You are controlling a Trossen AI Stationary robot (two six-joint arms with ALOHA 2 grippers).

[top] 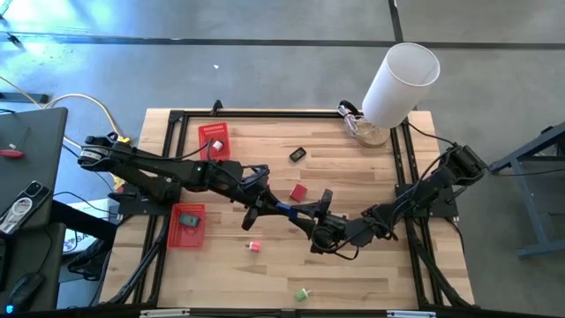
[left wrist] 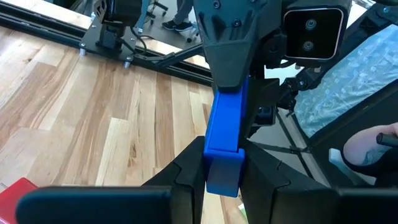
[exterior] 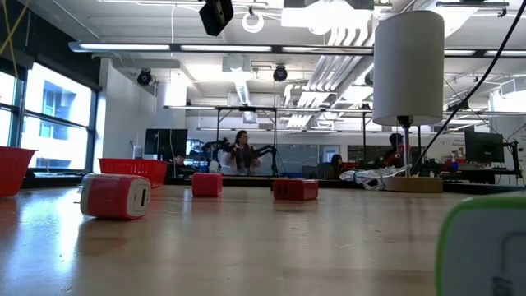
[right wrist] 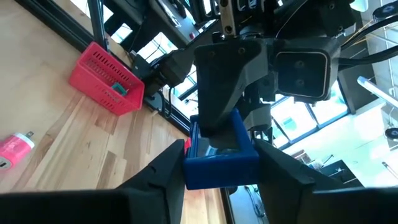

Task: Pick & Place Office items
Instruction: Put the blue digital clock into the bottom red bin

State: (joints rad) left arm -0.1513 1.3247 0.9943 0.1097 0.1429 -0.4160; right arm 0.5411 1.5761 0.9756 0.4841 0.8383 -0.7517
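A long blue office item (top: pixel 284 209) hangs in the air above the middle of the table, between my two grippers. My left gripper (left wrist: pixel 222 171) is shut on one end, my right gripper (right wrist: pixel 221 168) on the other. The high view shows my left gripper (top: pixel 267 210) coming from the table's left and my right gripper (top: pixel 311 216) from the right. On the wood lie a red item (top: pixel 297 192), a black one (top: pixel 297 155), a pink one (top: pixel 254 246) and a green one (top: pixel 303 293). My left gripper pinches the blue item's near end (left wrist: pixel 222 180) between its two fingers (left wrist: pixel 186 182). It comes roughly level from the table's left, and the item runs on forward past the fingertips, clear of the table. My right gripper pinches the item's opposite end (right wrist: pixel 219 167) between its two fingers (right wrist: pixel 163 180). It comes level from the table's right, with the item lifted clear between both grippers.
Two red mesh baskets stand at the left, one far (top: pixel 214 141) and one near (top: pixel 186 226) with a teal piece (top: pixel 189 219) in it. A big white cylinder (top: pixel 402 81) stands at the far right corner. Black frame rails run along both sides.
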